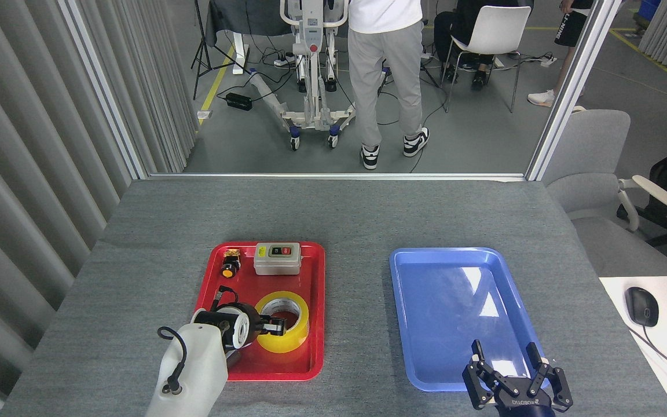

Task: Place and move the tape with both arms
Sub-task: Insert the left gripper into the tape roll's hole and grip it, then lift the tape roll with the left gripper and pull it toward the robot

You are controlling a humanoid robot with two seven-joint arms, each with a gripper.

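Tape (282, 322) sits lower centre of red tray (317, 301). Left gripper (272, 326) at its near wall, one finger inside the core; jaws' grip unclear. Right gripper (517, 370) lower right, jaws spread, empty.

- Grey felt-covered counter (345, 214), running back to a glass partition.
- Red tray (316, 324) left of centre; grey switch box (277, 258) at its far edge, small orange-capped button part (230, 263) just beside that.
- Blue tray (455, 313) to the right, apart from the red one, glare on its floor.
- Black mouse (641, 306) on a white desk (634, 347), far right.
- Behind the glass: person in grey trousers (388, 81), white chair (493, 35), wheeled stand (310, 69).
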